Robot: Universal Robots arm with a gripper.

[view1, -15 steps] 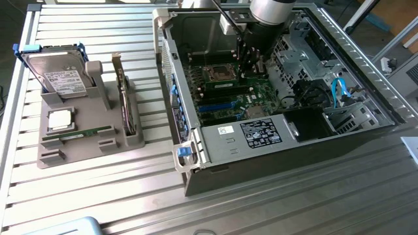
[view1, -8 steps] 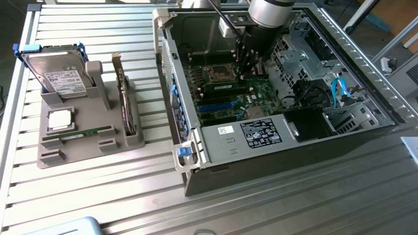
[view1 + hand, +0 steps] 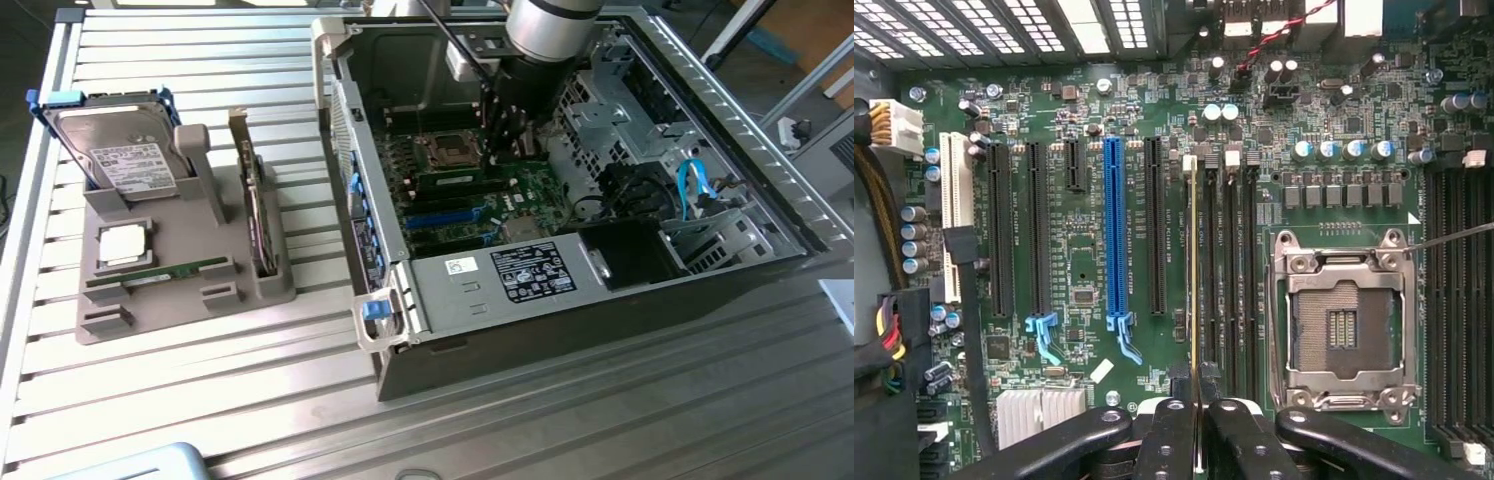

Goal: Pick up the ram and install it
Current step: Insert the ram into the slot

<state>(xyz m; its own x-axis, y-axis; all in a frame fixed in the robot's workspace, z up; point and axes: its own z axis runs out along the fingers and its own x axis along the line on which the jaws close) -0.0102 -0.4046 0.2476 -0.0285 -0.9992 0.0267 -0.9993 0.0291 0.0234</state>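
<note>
The ram (image 3: 1195,280) shows edge-on in the wrist view as a thin yellowish line. It runs along one of the black memory slots (image 3: 1209,260) beside the empty processor socket (image 3: 1341,325). My gripper (image 3: 1197,435) is shut on the ram, with a black finger (image 3: 1166,440) pressed to each side of it. I cannot tell whether the ram is seated in the slot. In the exterior view my gripper (image 3: 511,140) reaches down into the open computer case (image 3: 400,250), just right of the processor socket (image 3: 447,150).
A grey holder (image 3: 134,320) on the slatted table at the exterior view's left carries a hard drive (image 3: 127,160), a silver chip (image 3: 123,243), an upright expansion card (image 3: 254,200) and another green stick (image 3: 158,273). Case walls, a drive cage (image 3: 627,110) and blue cables (image 3: 690,185) surround the motherboard.
</note>
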